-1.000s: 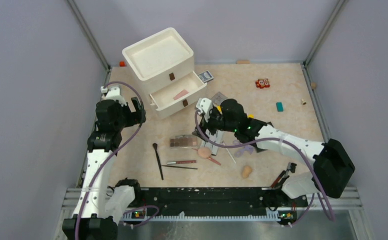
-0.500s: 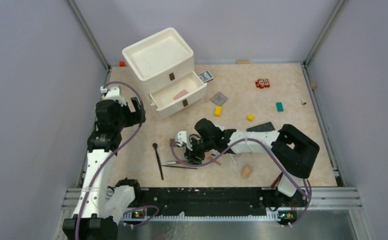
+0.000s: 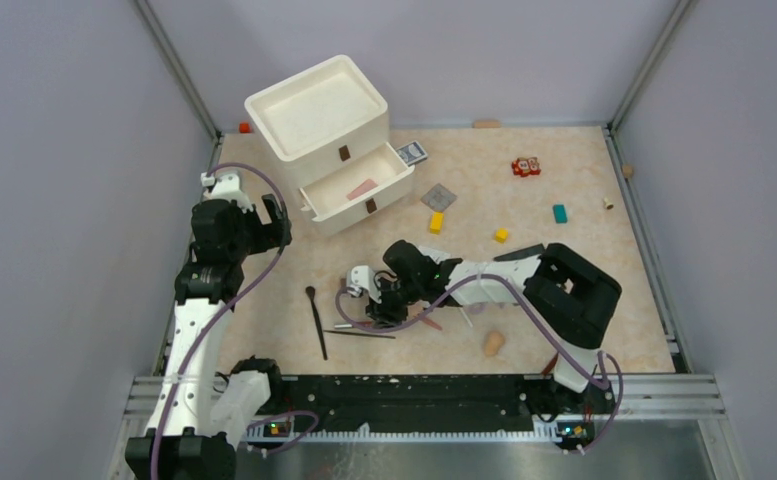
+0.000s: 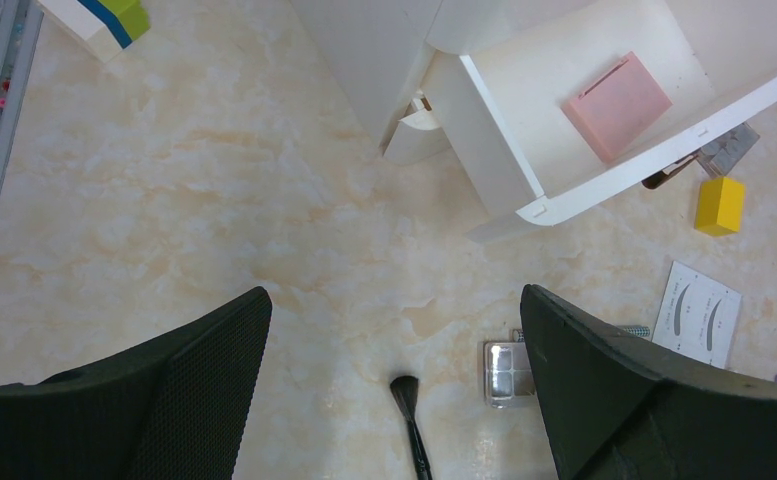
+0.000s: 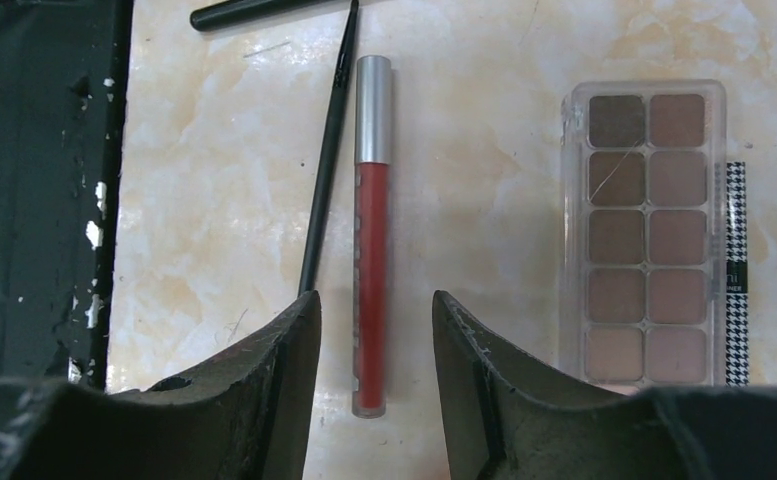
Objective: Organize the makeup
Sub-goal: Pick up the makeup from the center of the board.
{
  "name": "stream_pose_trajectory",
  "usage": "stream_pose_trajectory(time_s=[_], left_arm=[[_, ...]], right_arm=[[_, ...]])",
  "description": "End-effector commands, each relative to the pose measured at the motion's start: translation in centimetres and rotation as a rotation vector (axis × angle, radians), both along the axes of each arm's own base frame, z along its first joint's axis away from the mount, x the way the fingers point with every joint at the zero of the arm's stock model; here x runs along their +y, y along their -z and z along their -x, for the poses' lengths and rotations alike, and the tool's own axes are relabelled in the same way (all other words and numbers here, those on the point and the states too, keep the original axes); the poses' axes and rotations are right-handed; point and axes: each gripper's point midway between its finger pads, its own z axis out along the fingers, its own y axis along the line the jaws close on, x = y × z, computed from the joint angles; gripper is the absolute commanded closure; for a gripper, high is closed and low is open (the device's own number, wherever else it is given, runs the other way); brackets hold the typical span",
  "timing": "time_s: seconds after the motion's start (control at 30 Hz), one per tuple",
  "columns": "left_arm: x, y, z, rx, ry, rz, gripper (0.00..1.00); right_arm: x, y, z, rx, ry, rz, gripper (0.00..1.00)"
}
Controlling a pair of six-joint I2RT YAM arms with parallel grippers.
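**Right arm.** I have the right fingers lowered over the near-centre of the tabletop. They stand partly open, one on each side of the red lip gloss tube. The tube lies flat, its silver cap pointing away from the wrist. A strip of tabletop shows on both sides of the tube, so I judge that nothing is gripped yet. The fingers straddle the tube's narrow width because a flat-lying tube can only be pinched across that axis.

**Neighbouring items.** A thin black liner brush lies just beside the tube, and its end runs up to the tip of one finger. The brown eyeshadow palette lies on the tube's other side, clear of it, with a houndstooth pencil along its outer edge. In my judgement, closing could catch the brush together with the tube.

**Left arm.** The left fingers are spread as wide as they go and hold nothing. They hover over bare tabletop just near of the white drawer unit. I judge this keeps the approach to the drawer free for the right arm.

**Destination.** The lower drawer is pulled out and a pink compact lies flat inside, so I take it as the place for the makeup. A long black brush and a peach sponge lie on the tabletop near its near edge, not yet sorted.
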Motion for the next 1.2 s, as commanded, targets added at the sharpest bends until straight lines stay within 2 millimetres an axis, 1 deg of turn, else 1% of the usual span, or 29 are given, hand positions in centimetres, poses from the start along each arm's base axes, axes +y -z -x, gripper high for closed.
stream_pose_trajectory(time_s=[0.0, 0.07, 0.17, 0.27, 0.33, 0.4, 0.43, 0.53, 0.63, 0.7, 0.8, 0.87, 0.97, 1.0, 1.07, 1.17], left_arm=[[0.2, -1.2, -0.7, -0.047, 0.000, -0.010, 0.01], [0.2, -1.1, -0.7, -0.046, 0.001, -0.009, 0.01], [0.3, -1.2, -0.7, -0.049, -0.003, -0.012, 0.01], [0.3, -1.3, -0.6, -0.052, -0.005, -0.013, 0.01], [0.3, -1.3, -0.6, -0.053, -0.007, -0.014, 0.01], [0.4, -1.3, -0.6, -0.053, -0.008, -0.013, 0.01], [0.4, -1.3, -0.6, -0.053, -0.008, -0.013, 0.01], [0.4, -1.4, -0.7, -0.054, -0.006, -0.010, 0.01], [0.4, -1.4, -0.7, -0.055, -0.007, -0.010, 0.01], [0.4, -1.5, -0.7, -0.059, -0.009, -0.011, 0.01], [0.5, -1.5, -0.6, -0.059, -0.011, -0.012, 0.01], [0.5, -1.5, -0.6, -0.058, -0.010, -0.011, 0.01], [0.4, -1.6, -0.6, -0.060, -0.008, -0.009, 0.01], [0.4, -1.6, -0.6, -0.060, -0.007, -0.008, 0.01], [0.3, -1.6, -0.6, -0.061, -0.005, -0.008, 0.01], [0.4, -1.6, -0.6, -0.061, -0.006, -0.008, 0.01]], right_arm=[[1.4, -0.1, -0.4, -0.031, -0.033, -0.012, 0.56], [1.3, 0.5, -0.6, -0.038, -0.022, 0.005, 0.57], [1.0, 1.4, -1.1, -0.061, -0.003, 0.035, 0.64], [1.0, 1.3, -1.4, -0.076, 0.004, 0.044, 0.73], [0.9, 0.5, -1.2, -0.078, -0.009, 0.047, 0.81], [1.2, -1.2, -1.1, -0.085, -0.026, 0.020, 0.89], [1.5, -2.5, -1.0, -0.094, -0.035, -0.007, 0.91], [2.2, -6.5, -1.0, -0.139, -0.053, -0.109, 0.93], [2.6, -9.7, -1.3, -0.184, -0.041, -0.182, 0.95], [2.5, -10.8, -1.6, -0.208, -0.030, -0.204, 0.97], [2.2, -11.7, -2.1, -0.236, -0.010, -0.223, 0.99], [1.7, -12.1, -3.1, -0.261, 0.020, -0.223, 1.00], [1.5, -14.4, -5.4, -0.335, 0.042, -0.265, 1.00], [1.1, -14.8, -6.0, -0.350, 0.043, -0.252, 1.00], [0.9, -16.4, -7.7, -0.427, 0.036, -0.250, 0.99], [0.5, -18.1, -11.0, -0.591, 0.034, -0.201, 0.99]])
